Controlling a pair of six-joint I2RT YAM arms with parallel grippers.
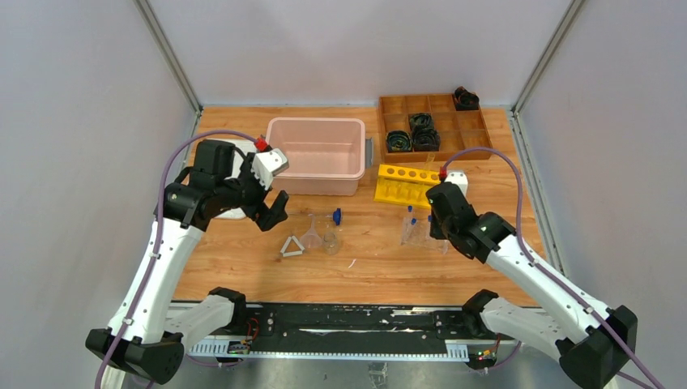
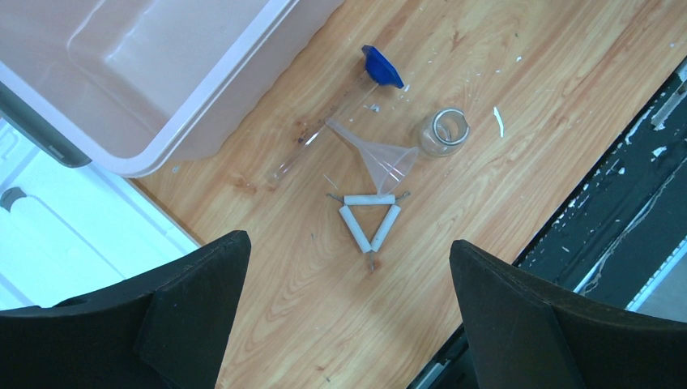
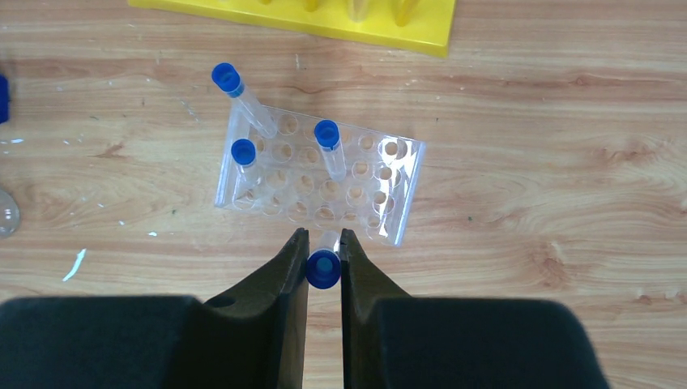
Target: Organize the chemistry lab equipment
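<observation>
- Top view: the left gripper [image 1: 263, 203] hangs above the table with its fingers wide apart and holds nothing. It is between the pink tub [image 1: 316, 121] and a small group of things: the white triangle [image 1: 291, 247], the funnel [image 1: 312, 235] and the small jar [image 1: 330, 240]. The right gripper [image 1: 435, 215] is low over the clear rack [image 1: 417, 233], which stands just in front of the yellow rack [image 1: 405, 185]. The wooden tray [image 1: 454, 134] with black coils is at the far right.
- Left wrist view: the funnel touches the top side of the triangle and the jar stands upright near them. A loose tube [image 2: 316, 138] with a blue cap lies beside the tub.
- Right wrist view: the fingers are clamped on the held tube [image 3: 323, 269], near its blue cap, at the near edge of the clear rack. Three other tubes [image 3: 326, 138] stand in the rack, and some of them lean.
- Step in hand, as I judge: putting tubes into the clear rack.
- The next move calls for bringing the bottom of the tube over a free hole in the near row, keeping it upright, lowering it and only then letting go. The left arm probably has to come down to the loose tube.
- I can read no brand, label or writing in any view.
</observation>
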